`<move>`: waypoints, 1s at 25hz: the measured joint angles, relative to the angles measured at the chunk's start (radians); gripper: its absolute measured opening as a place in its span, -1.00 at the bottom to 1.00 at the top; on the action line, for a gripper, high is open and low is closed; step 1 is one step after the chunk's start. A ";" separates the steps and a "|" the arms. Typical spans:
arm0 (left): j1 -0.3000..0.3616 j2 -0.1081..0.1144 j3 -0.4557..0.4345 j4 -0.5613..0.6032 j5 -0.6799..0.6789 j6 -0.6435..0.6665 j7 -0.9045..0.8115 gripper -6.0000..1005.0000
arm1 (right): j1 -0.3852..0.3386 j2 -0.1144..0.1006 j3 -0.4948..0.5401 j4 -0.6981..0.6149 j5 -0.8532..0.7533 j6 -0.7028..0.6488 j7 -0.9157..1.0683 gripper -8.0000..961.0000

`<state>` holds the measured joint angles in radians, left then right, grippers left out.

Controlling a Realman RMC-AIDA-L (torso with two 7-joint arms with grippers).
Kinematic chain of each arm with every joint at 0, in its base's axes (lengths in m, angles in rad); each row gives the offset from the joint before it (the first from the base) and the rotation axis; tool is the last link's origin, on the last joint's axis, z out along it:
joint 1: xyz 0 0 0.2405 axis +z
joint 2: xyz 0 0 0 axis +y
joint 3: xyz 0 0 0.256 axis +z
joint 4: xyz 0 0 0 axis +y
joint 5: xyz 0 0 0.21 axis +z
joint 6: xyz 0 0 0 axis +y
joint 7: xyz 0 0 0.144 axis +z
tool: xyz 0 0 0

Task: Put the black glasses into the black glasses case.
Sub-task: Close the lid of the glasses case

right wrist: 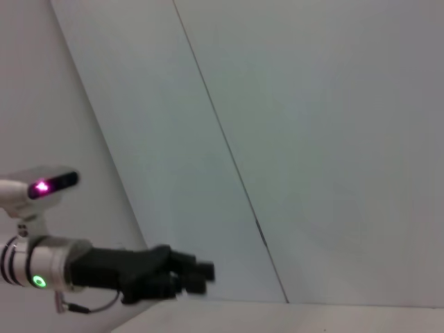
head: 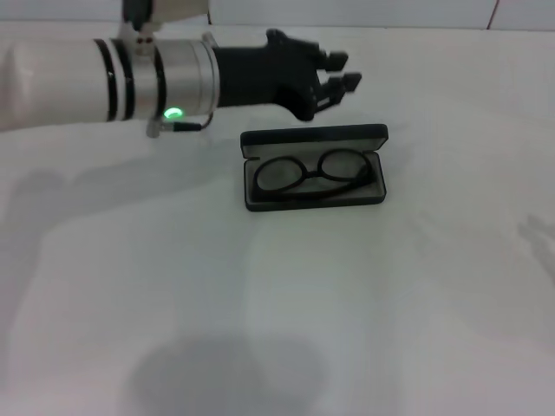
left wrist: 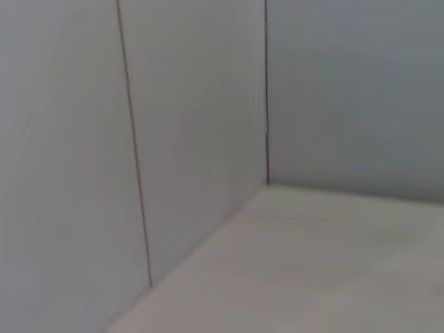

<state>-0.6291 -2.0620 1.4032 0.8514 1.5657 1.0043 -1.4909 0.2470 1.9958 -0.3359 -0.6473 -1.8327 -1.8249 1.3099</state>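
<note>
The black glasses case [head: 314, 139] lies open near the middle of the white table, with its lid at the far side. The black glasses [head: 317, 176] lie inside the case on its grey lining, lenses side by side. My left gripper [head: 343, 71] reaches in from the left and hovers just beyond the case's lid, apart from it. Its fingers are open and hold nothing. It also shows in the right wrist view [right wrist: 202, 275]. My right gripper is out of view.
The white table [head: 286, 312] spreads all around the case. A pale wall with panel seams [left wrist: 135, 166] stands behind the table. My left arm's white and silver forearm [head: 104, 82] spans the far left of the table.
</note>
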 joint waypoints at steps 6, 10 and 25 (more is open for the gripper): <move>-0.051 -0.010 -0.003 -0.093 0.030 -0.023 0.007 -0.41 | 0.003 0.000 0.000 0.001 -0.004 0.014 -0.001 -0.68; -0.058 -0.013 -0.005 -0.110 0.073 -0.035 -0.012 -0.44 | 0.010 0.000 0.000 0.020 -0.007 0.018 -0.012 -0.68; -0.089 -0.015 -0.031 -0.183 0.102 -0.059 -0.015 -0.55 | 0.016 0.000 -0.014 0.028 -0.008 0.024 -0.020 -0.68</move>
<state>-0.7183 -2.0766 1.3718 0.6689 1.6681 0.9449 -1.5063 0.2630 1.9957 -0.3497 -0.6196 -1.8408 -1.8014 1.2900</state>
